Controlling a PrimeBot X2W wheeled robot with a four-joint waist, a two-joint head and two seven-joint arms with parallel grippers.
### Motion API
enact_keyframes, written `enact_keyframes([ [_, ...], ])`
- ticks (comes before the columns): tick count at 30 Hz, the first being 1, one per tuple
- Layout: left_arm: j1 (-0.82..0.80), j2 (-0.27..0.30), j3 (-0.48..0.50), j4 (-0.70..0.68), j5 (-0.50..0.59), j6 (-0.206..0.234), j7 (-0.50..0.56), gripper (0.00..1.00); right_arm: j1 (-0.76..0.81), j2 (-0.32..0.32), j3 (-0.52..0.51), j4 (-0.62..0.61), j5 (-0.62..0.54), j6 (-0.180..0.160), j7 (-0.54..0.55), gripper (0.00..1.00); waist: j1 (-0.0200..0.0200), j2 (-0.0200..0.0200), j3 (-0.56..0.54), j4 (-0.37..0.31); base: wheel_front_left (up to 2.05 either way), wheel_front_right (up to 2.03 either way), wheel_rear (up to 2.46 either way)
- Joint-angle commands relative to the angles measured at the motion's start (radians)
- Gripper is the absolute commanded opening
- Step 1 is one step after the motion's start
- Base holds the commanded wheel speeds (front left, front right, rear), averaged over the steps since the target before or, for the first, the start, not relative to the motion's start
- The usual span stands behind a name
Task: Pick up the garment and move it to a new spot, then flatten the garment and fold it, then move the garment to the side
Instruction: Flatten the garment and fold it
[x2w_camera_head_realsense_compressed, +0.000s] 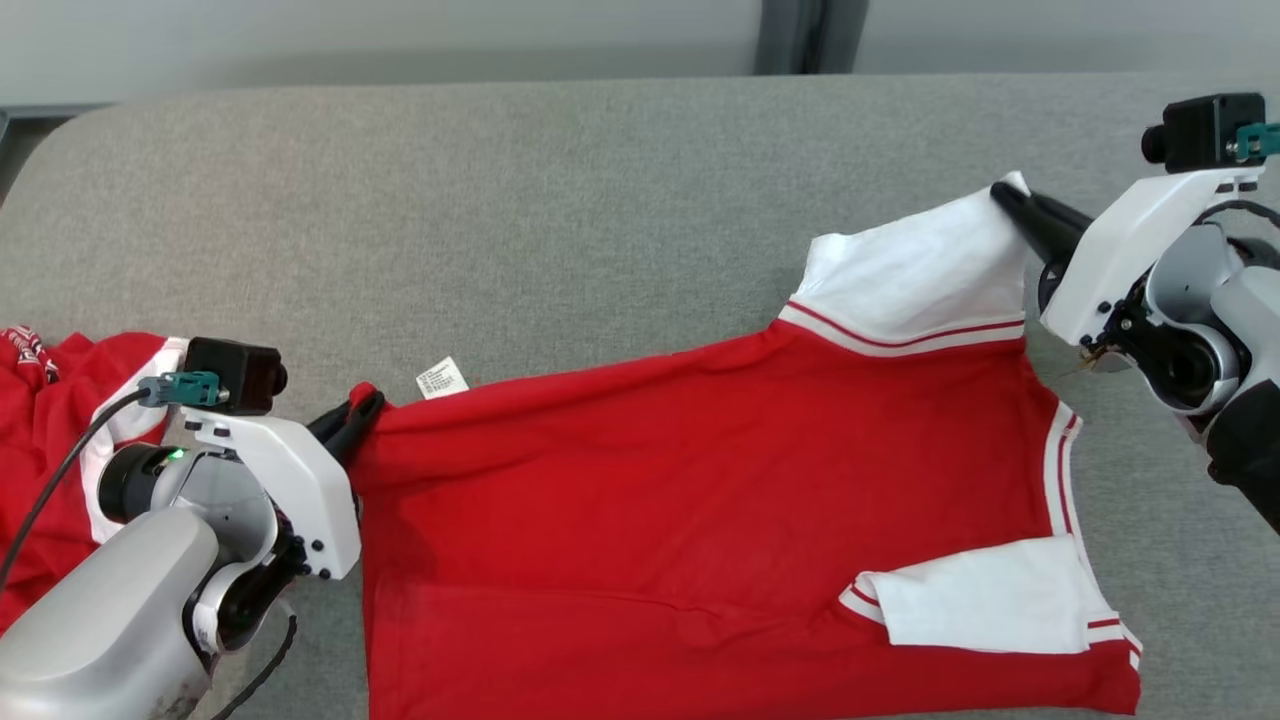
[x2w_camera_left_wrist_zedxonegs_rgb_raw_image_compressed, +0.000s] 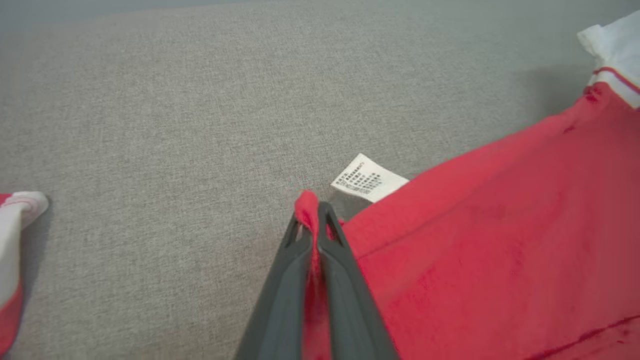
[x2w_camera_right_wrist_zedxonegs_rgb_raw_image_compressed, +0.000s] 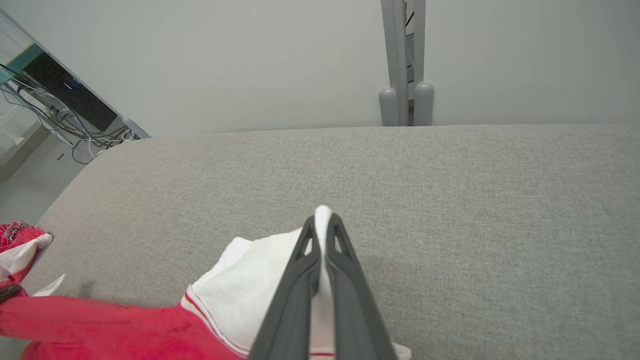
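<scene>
Garment (x2w_camera_head_realsense_compressed: 700, 480), a red shirt, lies spread on the grey cushion (x2w_camera_head_realsense_compressed: 600, 200); left gripper (x2w_camera_head_realsense_compressed: 362, 415) clamps its red corner beside the care label (x2w_camera_head_realsense_compressed: 441, 379); right gripper (x2w_camera_head_realsense_compressed: 1003, 195) pinches its white sleeve (x2w_camera_head_realsense_compressed: 920, 270); a second red shirt (x2w_camera_head_realsense_compressed: 40, 400) lies heaped at far left.

White, silver-grey and black throughout.
The left pincer (x2w_camera_head_realsense_compressed: 358, 412) and right pincer (x2w_camera_head_realsense_compressed: 1003, 194) have long charcoal fingers (x2w_camera_left_wrist_zedxonegs_rgb_raw_image_compressed: 285, 290) tapering to slotted tips. Each wrist carries a white bracket (x2w_camera_head_realsense_compressed: 290, 470) dotted with black screws (x2w_camera_head_realsense_compressed: 322, 545) and a black box camera (x2w_camera_head_realsense_compressed: 235, 372) with a teal plug (x2w_camera_head_realsense_compressed: 185, 388). A black cable (x2w_camera_head_realsense_compressed: 72, 462) and a green light (x2w_camera_head_realsense_compressed: 178, 455) mark the silver-grey left forearm (x2w_camera_head_realsense_compressed: 110, 600).
</scene>
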Motion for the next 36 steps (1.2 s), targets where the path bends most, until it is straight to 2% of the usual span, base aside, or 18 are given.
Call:
enact_keyframes([
  [1, 0.011, 0.008, 0.006, -0.005, -0.012, -0.002, 0.007, 0.00, 0.016, -0.006, 0.002, -0.008, 0.012, 0.000, 0.010, 0.00, 0.0000, 0.0000, -0.022, -0.014, 0.00, 0.00, 0.00],
  [9, 0.069, 0.075, -0.014, -0.087, -0.074, -0.004, 0.132, 0.00, 0.073, -0.072, 0.043, -0.108, 0.127, 0.000, 0.171, 0.00, 0.0000, 0.0000, -0.073, -0.031, 0.00, 0.00, 0.00],
  [16, 0.079, 0.120, -0.027, -0.092, -0.063, 0.020, 0.172, 0.00, 0.091, -0.116, 0.073, -0.108, 0.165, 0.000, 0.278, 0.00, 0.0000, 0.0000, -0.088, -0.039, 0.00, 0.00, 0.00],
  [23, 0.095, 0.128, -0.036, -0.080, -0.063, 0.016, 0.174, 0.00, 0.107, -0.120, 0.087, -0.093, 0.195, 0.000, 0.337, 0.00, 0.0000, 0.0000, -0.104, -0.044, 0.00, 0.00, 0.00],
  [36, 0.120, 0.126, -0.078, -0.070, -0.056, 0.000, 0.210, 0.00, 0.146, -0.165, 0.118, -0.175, 0.220, 0.000, 0.440, 0.00, 0.0000, 0.0000, -0.116, -0.054, 0.00, 0.00, 0.00],
])
